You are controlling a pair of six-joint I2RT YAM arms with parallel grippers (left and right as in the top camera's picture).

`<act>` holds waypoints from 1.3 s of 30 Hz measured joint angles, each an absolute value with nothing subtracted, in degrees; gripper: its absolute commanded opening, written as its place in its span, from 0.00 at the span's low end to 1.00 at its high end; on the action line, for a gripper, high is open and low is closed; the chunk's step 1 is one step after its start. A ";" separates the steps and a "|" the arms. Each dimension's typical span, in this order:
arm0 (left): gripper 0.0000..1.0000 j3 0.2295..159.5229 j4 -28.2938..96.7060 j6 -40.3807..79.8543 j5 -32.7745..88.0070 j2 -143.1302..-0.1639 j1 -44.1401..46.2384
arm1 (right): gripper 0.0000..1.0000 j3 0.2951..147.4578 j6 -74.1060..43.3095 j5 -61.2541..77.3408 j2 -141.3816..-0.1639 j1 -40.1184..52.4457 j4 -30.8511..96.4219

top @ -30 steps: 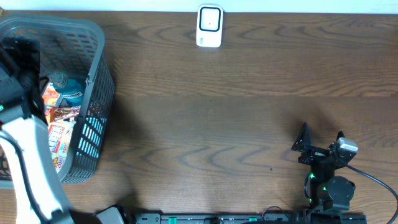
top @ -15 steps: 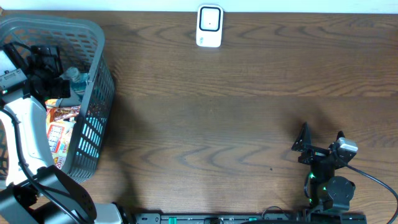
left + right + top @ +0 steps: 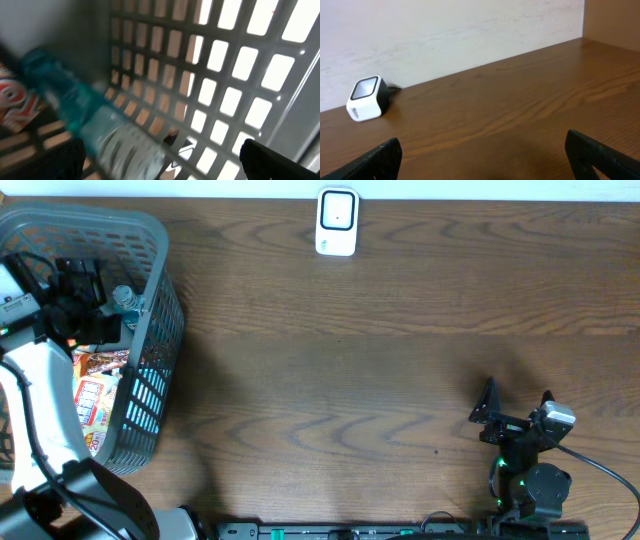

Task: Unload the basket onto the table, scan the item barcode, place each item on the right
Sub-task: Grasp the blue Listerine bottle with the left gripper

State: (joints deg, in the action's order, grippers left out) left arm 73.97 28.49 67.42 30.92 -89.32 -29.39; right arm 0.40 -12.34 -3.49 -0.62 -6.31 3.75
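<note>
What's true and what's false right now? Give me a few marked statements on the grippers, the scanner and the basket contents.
1. The left gripper is down inside the grey basket with its jaws open. True.
2. The scanner sits in the basket. False: it stands on the table at the far edge, well apart from the basket.
3. The right gripper holds a snack packet. False: it is open and empty, over bare table at the near right.
4. A bottle with a teal label lies in the basket, close to its mesh wall. True.
</note>
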 measured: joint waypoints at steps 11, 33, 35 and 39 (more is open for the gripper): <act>0.98 74.02 41.08 65.78 24.84 -86.28 -32.14 | 0.99 0.40 -12.32 -3.46 -0.62 -6.31 3.75; 0.97 74.02 30.70 71.20 36.56 -102.45 -29.30 | 0.99 0.40 -12.32 -3.46 -0.64 -6.31 3.75; 0.80 74.02 30.65 71.46 37.10 -102.45 -29.06 | 0.99 0.40 -12.32 -3.49 -0.64 -6.31 3.75; 0.51 74.02 30.72 72.10 37.30 -102.45 -29.04 | 0.99 0.40 -12.32 -3.49 -0.62 -6.31 3.73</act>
State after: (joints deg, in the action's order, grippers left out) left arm 74.02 30.72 72.10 37.30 -102.45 -29.04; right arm 0.40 -12.32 -3.49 -0.62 -6.31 3.73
